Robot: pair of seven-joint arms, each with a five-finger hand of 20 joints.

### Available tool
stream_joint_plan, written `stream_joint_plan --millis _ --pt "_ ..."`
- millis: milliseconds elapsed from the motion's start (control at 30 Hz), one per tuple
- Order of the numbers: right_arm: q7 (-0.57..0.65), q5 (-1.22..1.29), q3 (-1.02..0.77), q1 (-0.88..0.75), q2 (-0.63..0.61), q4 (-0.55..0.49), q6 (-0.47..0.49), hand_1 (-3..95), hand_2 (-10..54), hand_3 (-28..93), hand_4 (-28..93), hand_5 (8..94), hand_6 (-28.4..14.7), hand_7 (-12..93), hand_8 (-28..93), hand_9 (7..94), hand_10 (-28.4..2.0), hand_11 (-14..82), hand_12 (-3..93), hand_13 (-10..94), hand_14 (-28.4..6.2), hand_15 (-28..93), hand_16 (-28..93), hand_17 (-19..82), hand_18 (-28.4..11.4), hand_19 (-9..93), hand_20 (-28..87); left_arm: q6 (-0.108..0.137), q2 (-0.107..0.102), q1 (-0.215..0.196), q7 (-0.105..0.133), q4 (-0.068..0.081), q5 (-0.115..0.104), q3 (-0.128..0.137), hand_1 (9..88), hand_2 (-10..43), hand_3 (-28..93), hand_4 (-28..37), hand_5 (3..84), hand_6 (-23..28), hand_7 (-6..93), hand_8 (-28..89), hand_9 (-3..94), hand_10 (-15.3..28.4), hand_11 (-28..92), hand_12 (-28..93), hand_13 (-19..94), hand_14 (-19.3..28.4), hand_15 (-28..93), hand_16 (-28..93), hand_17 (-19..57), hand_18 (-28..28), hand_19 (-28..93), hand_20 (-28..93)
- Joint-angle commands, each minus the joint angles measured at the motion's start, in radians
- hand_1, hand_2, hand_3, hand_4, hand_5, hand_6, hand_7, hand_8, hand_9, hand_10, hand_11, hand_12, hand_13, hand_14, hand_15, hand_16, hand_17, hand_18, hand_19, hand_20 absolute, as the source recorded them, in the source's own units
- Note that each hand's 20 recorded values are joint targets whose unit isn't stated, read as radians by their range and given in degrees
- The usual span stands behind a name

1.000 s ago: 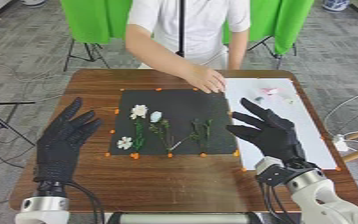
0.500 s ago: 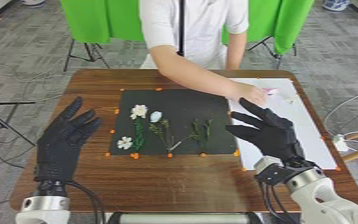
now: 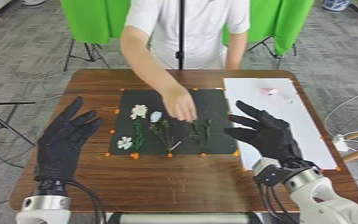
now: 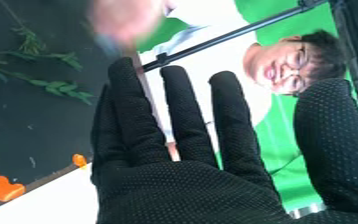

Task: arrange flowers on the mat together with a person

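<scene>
In the head view my left hand (image 3: 60, 142) is held open at the left of the black mat (image 3: 140, 127). My right hand (image 3: 269, 135) is open over the white sheet (image 3: 291, 115) at the right; the right wrist view has the right hand (image 4: 184, 185) with straight fingers. On the mat lie a white flower (image 3: 139, 111), a smaller white flower (image 3: 125, 143), a pale blue-white flower (image 3: 156, 116) and green stems (image 3: 206, 131). A person's hand (image 3: 180, 105) is over the mat's upper middle; whether it holds something is unclear. Pink and white blossoms (image 3: 271, 91) lie on the sheet.
Orange markers (image 3: 135, 155) line the mat and sheet on the brown wooden table (image 3: 175, 180). The person's arm (image 3: 149, 70) reaches in from the far side, between my two hands. In the right wrist view, green sprigs (image 4: 55, 85) lie on the dark mat.
The person's hand went from the mat's far right edge to the blossoms on the white sheet, then back left over the mat. My right hand has shifted slightly; my left hand has stayed still.
</scene>
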State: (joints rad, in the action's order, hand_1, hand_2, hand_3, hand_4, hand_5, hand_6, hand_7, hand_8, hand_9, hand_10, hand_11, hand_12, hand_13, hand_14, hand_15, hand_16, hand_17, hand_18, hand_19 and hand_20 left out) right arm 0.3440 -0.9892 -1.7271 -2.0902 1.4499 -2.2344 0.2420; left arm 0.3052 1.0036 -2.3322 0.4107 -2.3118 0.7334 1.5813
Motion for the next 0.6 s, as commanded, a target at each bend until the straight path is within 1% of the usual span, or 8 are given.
stream_joint_plan --millis 33,67,167,267,300,367,500,600 --pt "0.009 -0.049 0.014 0.010 0.006 0.007 0.031 16.3 8.9 82 -28 41.9 -0.4 10 -12 45.7 -15.6 7.2 11.5 38 -22.2 25 17 1 -19.5 48 17 -0.009 0.013 -0.005 -0.014 0.006 -0.004 -0.003 21.6 8.8 78 -28.3 35.2 7.9 10.3 -10 36.5 20.8 23 9 28 28.0 48 -10 -5.5 24.2 62 2" --pt "0.010 -0.049 0.012 0.007 0.005 0.005 0.029 16.3 8.9 82 -28 41.9 -0.4 10 -12 45.7 -15.7 7.3 11.6 38 -22.2 25 17 1 -19.5 48 17 -0.011 0.017 -0.005 -0.020 0.006 -0.003 -0.002 21.6 8.9 78 -28.3 35.2 7.8 10.3 -10 36.5 20.8 23 9 28 28.0 48 -11 -5.5 24.2 62 2" --pt "0.014 -0.049 0.008 0.012 0.002 0.008 0.029 16.4 8.8 82 -28 42.1 -0.4 10 -12 45.8 -15.7 7.4 11.5 38 -22.2 25 17 1 -19.5 48 17 -0.010 0.014 -0.005 -0.012 0.006 -0.005 -0.004 21.5 8.9 78 -28.3 35.2 7.8 10.3 -10 36.4 20.8 22 9 28 28.0 48 -11 -5.4 24.3 62 2" --pt "0.022 -0.057 0.007 0.019 -0.010 0.013 0.028 16.4 8.8 82 -28 42.2 -0.4 10 -12 46.0 -15.7 7.5 11.5 38 -22.2 26 16 1 -19.5 48 17 -0.011 0.015 -0.004 -0.015 0.007 -0.007 -0.003 21.5 8.9 78 -28.3 35.1 7.8 10.3 -10 36.4 20.7 22 9 28 27.9 48 -11 -5.5 24.3 62 2" --pt "0.023 -0.061 0.008 0.027 -0.016 0.018 0.027 16.5 8.8 82 -28 42.2 -0.4 10 -12 46.0 -15.7 7.6 11.5 38 -22.1 26 16 1 -19.5 48 17 -0.010 0.013 -0.004 -0.010 0.007 -0.009 -0.004 21.5 8.9 78 -28.3 35.1 7.8 10.3 -10 36.4 20.7 22 9 28 28.0 48 -11 -5.5 24.3 62 1" --pt "0.025 -0.078 0.005 0.032 -0.025 0.021 0.032 16.5 8.7 82 -28 42.2 -0.4 10 -12 46.1 -15.7 7.6 11.5 38 -22.1 26 16 1 -19.4 48 17 -0.013 0.014 -0.003 -0.015 0.008 -0.005 -0.004 21.4 8.8 78 -28.3 35.1 7.8 10.4 -10 36.3 20.6 22 9 28 27.9 48 -11 -5.6 24.3 62 1" --pt "0.031 -0.085 0.005 0.050 -0.035 0.028 0.028 16.6 8.6 82 -28 42.2 -0.4 10 -12 46.1 -15.8 7.7 11.5 38 -22.0 27 16 1 -19.5 48 17 -0.014 0.012 -0.002 -0.012 0.009 -0.007 -0.005 21.4 8.8 78 -28.3 35.1 7.8 10.4 -10 36.2 20.6 22 9 28 27.9 48 -11 -5.7 24.2 61 1" --pt "0.027 -0.106 0.005 0.053 -0.038 0.026 0.025 16.7 8.5 82 -28 42.1 -0.3 10 -12 46.2 -15.8 7.8 11.5 39 -21.8 27 16 1 -19.5 48 17 -0.010 0.007 0.000 -0.006 0.008 -0.010 -0.009 21.3 8.9 78 -28.3 35.0 7.8 10.4 -10 36.1 20.6 22 9 28 27.9 48 -11 -5.7 24.3 61 0"
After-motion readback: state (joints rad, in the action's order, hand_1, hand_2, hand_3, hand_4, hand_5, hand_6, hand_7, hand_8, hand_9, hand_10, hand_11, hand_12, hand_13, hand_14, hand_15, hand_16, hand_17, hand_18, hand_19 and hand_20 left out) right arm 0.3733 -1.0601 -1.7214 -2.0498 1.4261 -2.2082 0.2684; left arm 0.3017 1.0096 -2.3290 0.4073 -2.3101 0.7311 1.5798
